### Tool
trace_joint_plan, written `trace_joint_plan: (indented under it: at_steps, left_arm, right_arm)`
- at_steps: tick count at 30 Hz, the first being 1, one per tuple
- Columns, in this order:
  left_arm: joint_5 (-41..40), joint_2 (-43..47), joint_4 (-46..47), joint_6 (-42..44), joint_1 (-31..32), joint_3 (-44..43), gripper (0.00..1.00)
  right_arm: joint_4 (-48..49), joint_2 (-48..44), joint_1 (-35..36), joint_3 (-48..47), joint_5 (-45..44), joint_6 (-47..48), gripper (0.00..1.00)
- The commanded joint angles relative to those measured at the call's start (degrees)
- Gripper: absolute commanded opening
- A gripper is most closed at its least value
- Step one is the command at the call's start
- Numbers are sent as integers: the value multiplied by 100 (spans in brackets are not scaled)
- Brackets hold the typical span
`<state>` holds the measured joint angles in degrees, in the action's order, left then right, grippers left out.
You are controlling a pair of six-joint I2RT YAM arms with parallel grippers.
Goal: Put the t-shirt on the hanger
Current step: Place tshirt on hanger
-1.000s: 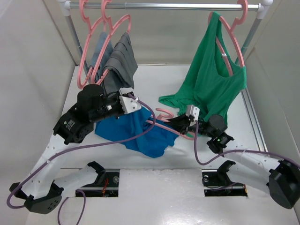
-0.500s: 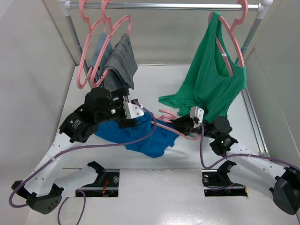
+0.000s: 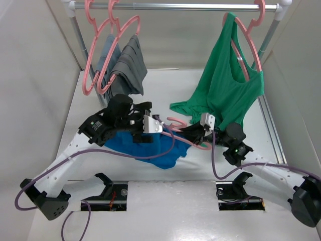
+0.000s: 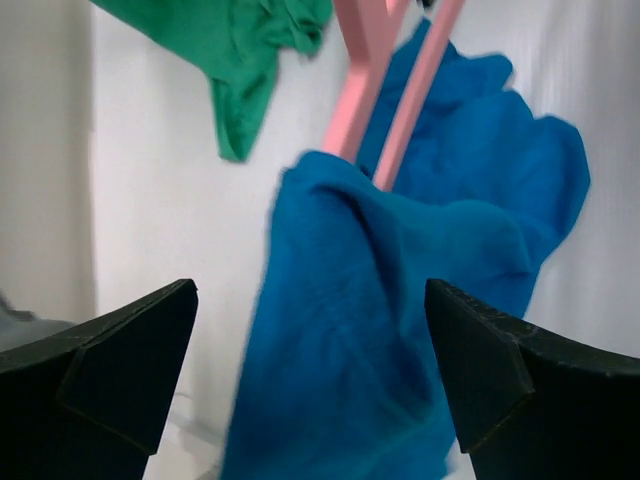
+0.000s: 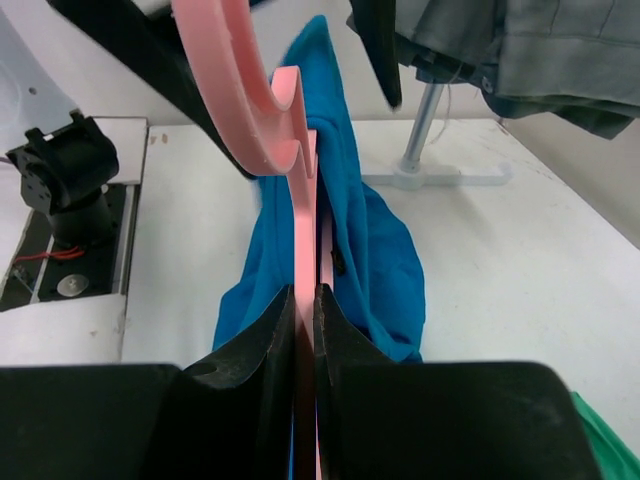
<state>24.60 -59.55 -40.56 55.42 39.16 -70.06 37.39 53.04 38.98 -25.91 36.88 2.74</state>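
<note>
T-shirt point(image 4: 380, 330) soft, rumpled; hanger point(image 4: 415, 100) slim, smooth plastic.

Bare table point(image 3: 160, 86) behind the t-shirt point(image 3: 161, 150) lies open between the grey garments point(image 3: 128, 65) and the green top point(image 3: 225, 88).

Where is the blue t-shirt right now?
Top view: the t-shirt hangs bunched above the table, centre-left, under the open left claw, with the pink hanger held by the right claw poking into it.
</note>
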Motion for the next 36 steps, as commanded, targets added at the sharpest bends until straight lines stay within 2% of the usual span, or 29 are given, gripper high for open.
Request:
trace_joint_plan:
  at_steps: [1, 3, 4, 7, 8, 10, 14, 15, 16, 17, 19, 20, 21, 22, 23, 24, 27, 30, 34, 36]
  left_arm:
    - [-157, 49, 171, 189, 13, 195, 92]
    - [-157, 49, 224, 189, 13, 274, 77]
    - [-105, 49, 224, 189, 13, 274, 64]
    - [70, 49, 66, 189, 13, 274, 47]
    - [71, 49, 13, 189, 13, 274, 26]
    - [133, 49, 13, -4, 13, 274, 2]
    - [142, 110, 65, -522, 13, 221, 0]
    - [55, 171, 65, -662, 13, 221, 0]
    - [-173, 285, 152, -986, -48, 221, 0]
    - [-279, 373, 240, -1172, -118, 386, 0]
    - [-473, 705, 618, -1550, -302, 589, 0]
    - [-613, 821, 732, -1900, -434, 816, 0]
    - [-684, 935, 942, -2086, -435, 941, 0]
    - [-746, 1032, 1031, -2270, -435, 1046, 0]
    - [-824, 1164, 1093, -2429, -487, 1213, 0]
    - [-825, 1165, 1146, -2578, -540, 1275, 0]
    - [-930, 1218, 1374, -2983, -698, 1398, 0]
    - [-1088, 1218, 1638, -3160, -769, 1451, 0]
    - [-1237, 1218, 1919, -3476, -821, 1556, 0]
    - [-1430, 1165, 2095, -3764, -988, 1557, 0]
  right_arm:
    - [243, -223, 101, -388, 135, 7, 0]
    - [191, -276, 101, -441, 135, 68, 0]
    - [138, -276, 101, -441, 135, 68, 0]
    - [137, -276, 101, -563, 135, 130, 0]
    - [85, -276, 101, -564, 135, 200, 0]
    - [85, -276, 101, -617, 135, 253, 0]
    - [-362, 4, 101, -1107, -215, 359, 0]
    - [-807, 5, 101, -1240, -443, 359, 4]
    - [-1073, 5, 101, -1380, -993, 359, 13]
    - [-1363, 57, 101, -1521, -1295, 359, 33]
    - [-2250, 58, 170, -2021, -1971, 359, 53]
    - [-2540, -12, 171, -2197, -2810, 359, 60]
    - [-2796, -13, 354, -2521, -3262, 306, 77]
    - [-3181, -152, 434, -2655, -3675, 306, 87]
    - [-3333, -153, 531, -2778, -4437, 306, 94]
    - [-3482, -223, 697, -2901, -4783, 236, 100]
    - [-4097, -128, 917, -3375, -5628, 183, 100]
    - [-4669, 302, 1365, -3623, -6016, 183, 100]
    - [-4899, 787, 1849, -3413, -5607, 60, 100]
    - [-4637, 787, 1850, -3062, -5429, -237, 100]
